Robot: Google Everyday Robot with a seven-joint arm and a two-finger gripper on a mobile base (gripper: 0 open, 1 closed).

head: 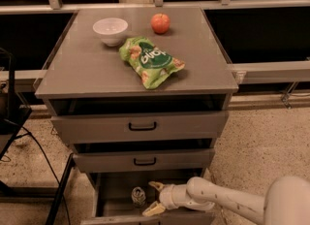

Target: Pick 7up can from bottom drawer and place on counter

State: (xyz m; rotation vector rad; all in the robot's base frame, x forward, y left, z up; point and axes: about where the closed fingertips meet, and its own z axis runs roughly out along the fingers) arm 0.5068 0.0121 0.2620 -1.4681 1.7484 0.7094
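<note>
The 7up can (138,196) stands upright inside the open bottom drawer (114,204), a small pale can with a silver top. My gripper (153,198) is inside the same drawer just right of the can, its two yellowish fingers (156,186) spread open toward it, one above and one below, touching nothing. The white arm reaches in from the lower right. Above the drawers is the flat grey counter (87,69).
On the counter lie a white bowl (110,30), a red apple (160,23) and a green chip bag (150,61). Two wider drawers with black handles (142,126) sit above the bottom drawer, slightly pulled out. A dark stand and cables are at the left.
</note>
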